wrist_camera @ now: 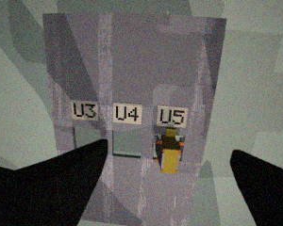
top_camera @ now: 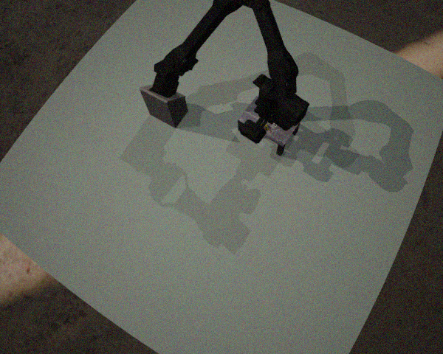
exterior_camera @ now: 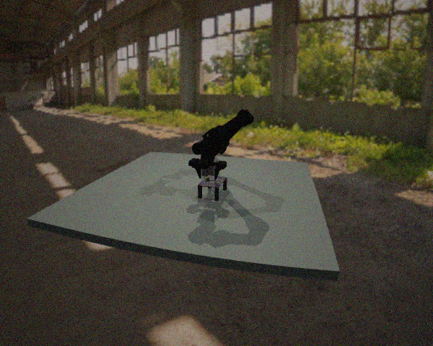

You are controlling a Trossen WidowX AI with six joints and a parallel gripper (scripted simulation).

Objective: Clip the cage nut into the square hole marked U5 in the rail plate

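Only the wrist view reads the labels: the yellow-and-orange cage nut (wrist_camera: 170, 153) sits at U5's square hole, between the wide-open gripper's (top_camera: 268, 133) (exterior_camera: 208, 174) (wrist_camera: 170, 153) fingers; the exterior shows the rail plate's (exterior_camera: 211, 183) (wrist_camera: 137, 61) dark legs.

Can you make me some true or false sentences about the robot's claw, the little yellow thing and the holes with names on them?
1. The black gripper is squeezing the yellow-and-orange cage nut. False: its fingers are wide apart and the nut is between them, untouched.
2. The cage nut is at the square hole marked U5. True.
3. The grey-purple metal-look rail plate stands on dark legs. True.
4. The white label reading U4 is between the white U3 label and the white U5 label. True.
5. A second cage nut sits in the U4 hole. False: no nut is there.
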